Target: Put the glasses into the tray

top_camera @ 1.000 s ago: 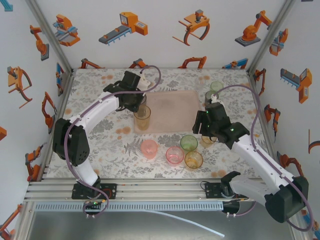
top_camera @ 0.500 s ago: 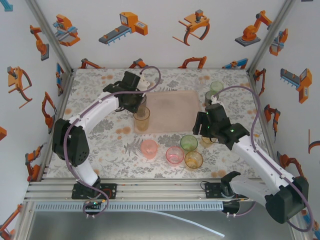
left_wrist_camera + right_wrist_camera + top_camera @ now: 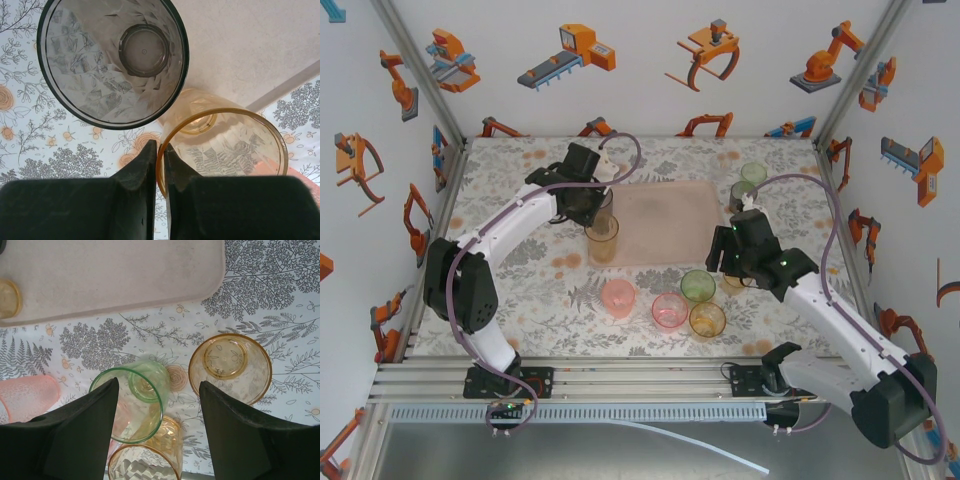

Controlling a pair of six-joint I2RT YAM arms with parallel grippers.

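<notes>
Little has shifted over the last second. Seen from above, the left pincer (image 3: pixel 599 220) and the tall orange glass (image 3: pixel 603 238) in it have crept a touch sideways, and the right pincer (image 3: pixel 728 266) has edged toward the tray (image 3: pixel 665 225). The task looks barely begun. The tray is bare except for that tall orange glass and a grey glass at its edge, directly under the left pincer. Out on the surface (image 3: pixel 520 290), on the near side of the right pincer, stand a pink glass (image 3: pixel 618 297), a second pink glass (image 3: pixel 669 309), a green glass (image 3: pixel 698 286) and a short orange glass (image 3: pixel 707 320). A pale green glass (image 3: pixel 753 172) waits beyond that pincer.

At the left wrist, the left pincer (image 3: pixel 160 155) is almost closed, nipping the wall of the tall orange glass (image 3: pixel 220 145) at its near rim. The grey glass (image 3: pixel 112 60) stands just past the tips, touching it or nearly so. The tray (image 3: pixel 250 45) lies ahead.

At the right wrist, the right pincer (image 3: pixel 157 385) gapes wide and holds nothing. The green glass (image 3: pixel 132 400) sits between its fingers, against the left one. A wide orange glass (image 3: pixel 230 367) is by the right finger, and the short orange glass (image 3: pixel 145 457) sits nearer the wrist. The tray (image 3: pixel 125 275) is well ahead of the tips.
</notes>
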